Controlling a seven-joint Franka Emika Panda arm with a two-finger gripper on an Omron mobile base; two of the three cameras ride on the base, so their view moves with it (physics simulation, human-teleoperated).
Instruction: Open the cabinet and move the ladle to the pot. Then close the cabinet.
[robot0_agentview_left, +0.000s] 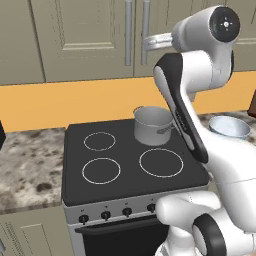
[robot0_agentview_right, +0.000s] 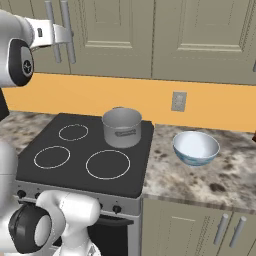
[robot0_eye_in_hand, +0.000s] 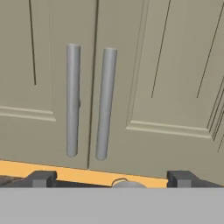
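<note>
The cabinet (robot0_agentview_left: 85, 30) (robot0_agentview_right: 110, 30) (robot0_eye_in_hand: 166, 65) hangs above the stove with both panelled doors shut. Its two silver bar handles (robot0_eye_in_hand: 73, 100) stand side by side at the door seam. My gripper (robot0_agentview_left: 145, 44) (robot0_agentview_right: 66, 35) (robot0_eye_in_hand: 113, 179) is open, level with the lower part of the handles and just in front of them, with nothing between its fingertips (robot0_eye_in_hand: 41, 178). The grey pot (robot0_agentview_left: 152, 125) (robot0_agentview_right: 121, 127) stands on the back right of the stove. The ladle is hidden.
The black stove (robot0_agentview_left: 75, 150) (robot0_agentview_right: 80, 150) has four ring burners and knobs along its front. A pale-blue bowl (robot0_agentview_left: 229, 127) (robot0_agentview_right: 196, 147) rests on the speckled counter (robot0_agentview_right: 165, 175) to the right. An orange backsplash with a wall socket (robot0_agentview_right: 178, 101) runs below the cabinets.
</note>
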